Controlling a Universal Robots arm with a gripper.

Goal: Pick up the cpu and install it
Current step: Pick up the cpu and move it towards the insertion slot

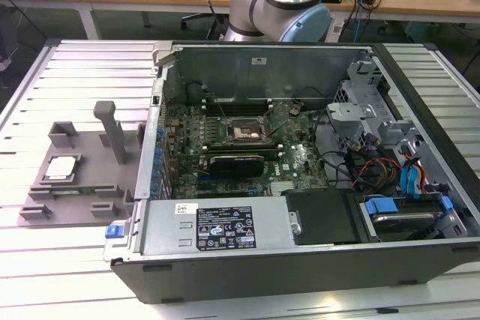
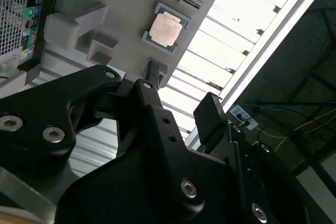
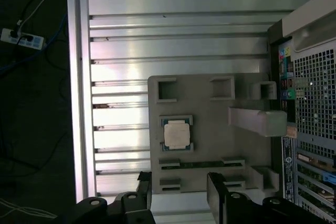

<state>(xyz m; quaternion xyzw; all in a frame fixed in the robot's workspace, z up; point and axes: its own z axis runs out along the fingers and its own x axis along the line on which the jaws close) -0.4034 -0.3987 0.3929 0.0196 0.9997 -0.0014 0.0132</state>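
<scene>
While the gripper [image 3: 178,192] hangs empty with its jaws part open near the grey tray's [image 3: 210,129] edge, lining them squarely with the cpu [image 3: 176,133] in its pocket seems wise, and the exterior view adds the motherboard socket [image 1: 244,131] mid-frame, with the tray well apart at the exterior view's left
</scene>
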